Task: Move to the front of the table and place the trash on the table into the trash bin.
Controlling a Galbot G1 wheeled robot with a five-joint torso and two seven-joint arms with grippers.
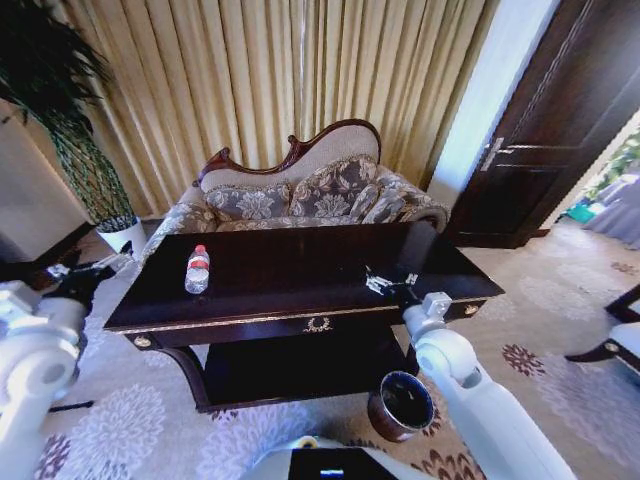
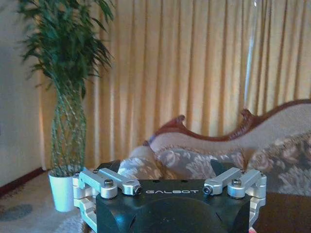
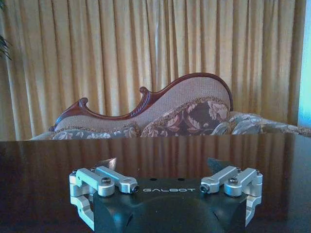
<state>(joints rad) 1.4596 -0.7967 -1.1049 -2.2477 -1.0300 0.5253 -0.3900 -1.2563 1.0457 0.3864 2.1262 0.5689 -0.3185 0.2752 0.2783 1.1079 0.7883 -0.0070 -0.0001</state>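
you're parked at the bench (image 1: pixel 270 300); pick step next. right gripper (image 1: pixel 390 284) jaws wide, empty, low over it; reach left to bottle (image 1: pixel 198 269). left gripper (image 1: pixel 85 270) jaws wide, empty, off the bench's left end.

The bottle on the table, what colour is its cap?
Red, seen best in the head view on the bottle.

A furnished home sitting room: beyond the right gripper (image 1: pixel 390 284) stand a carved floral sofa (image 1: pixel 300 195) and gold floor-length curtains (image 1: pixel 280 80); patterned carpet (image 1: pixel 110 430), potted plant (image 1: pixel 60 110), dark panelled door (image 1: pixel 560 110).
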